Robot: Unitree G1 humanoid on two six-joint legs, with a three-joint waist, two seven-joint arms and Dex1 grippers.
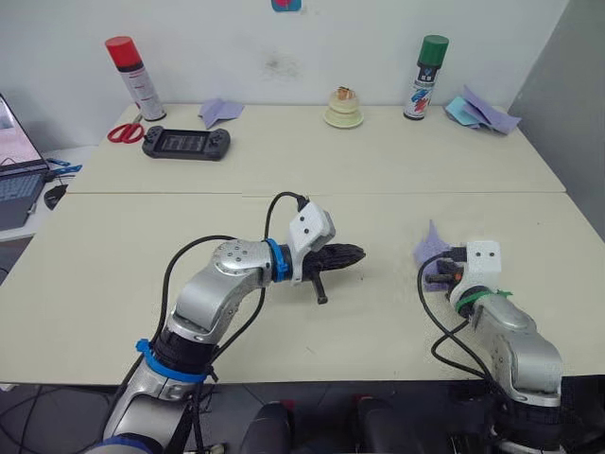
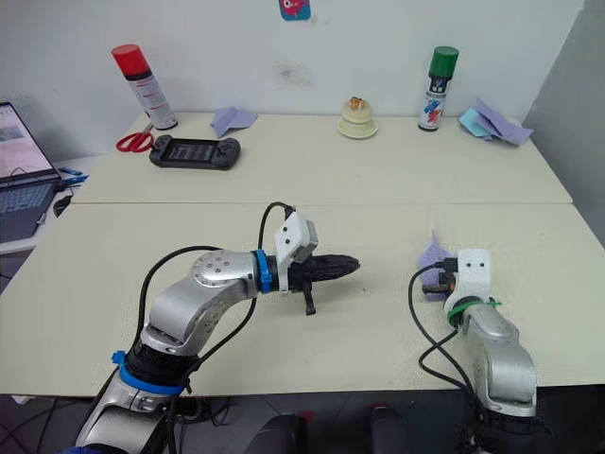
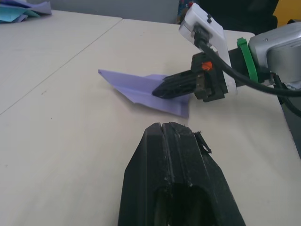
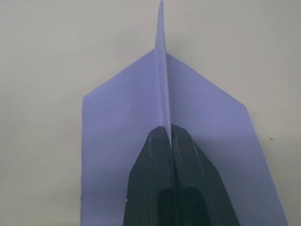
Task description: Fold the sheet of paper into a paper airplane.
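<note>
Right wrist view, right hand [image 4: 170,134] clamped on paper airplane [image 4: 117,141] centre fin, left hand [image 3: 170,127] pressed together, apart.

Two cream tables [image 1: 284,170] stand pushed together, their seam running straight across from side to side. The far table meets a plain white wall [image 1: 378,38], which carries a faint smudge and a small blue-and-red sticker [image 1: 285,5] at the top. A grey wall [image 1: 577,85] closes the right side. Beside the tables' left edge sits a lower white surface [image 1: 66,156] holding an open laptop [image 1: 19,180]. Dark floor [image 1: 57,416] shows under the near edge. Light is even, with soft shadows.
</note>
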